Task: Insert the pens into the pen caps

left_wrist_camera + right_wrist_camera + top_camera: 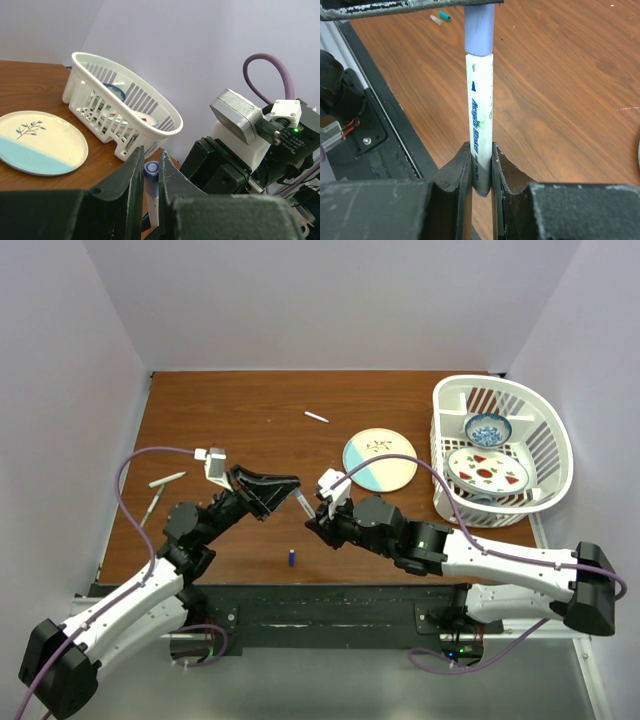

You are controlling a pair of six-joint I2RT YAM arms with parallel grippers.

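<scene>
My right gripper [481,150] is shut on the lower end of a white pen [480,110] with blue lettering. My left gripper [151,161] is shut on a pale lavender pen cap [151,170], which sits on the pen's tip [479,30]. In the top view the two grippers [285,490] [311,512] meet above the table with the pen [300,502] between them. A blue cap [291,558] stands on the table near the front edge. Two pens [167,479] [152,506] lie at the left, another [316,417] at the back. A green cap [444,16] lies far off.
A cream and blue plate [380,460] lies right of centre. A white basket [545,430] holding a blue bowl and a strawberry plate stands at the right edge. The black table rim [330,592] runs along the front.
</scene>
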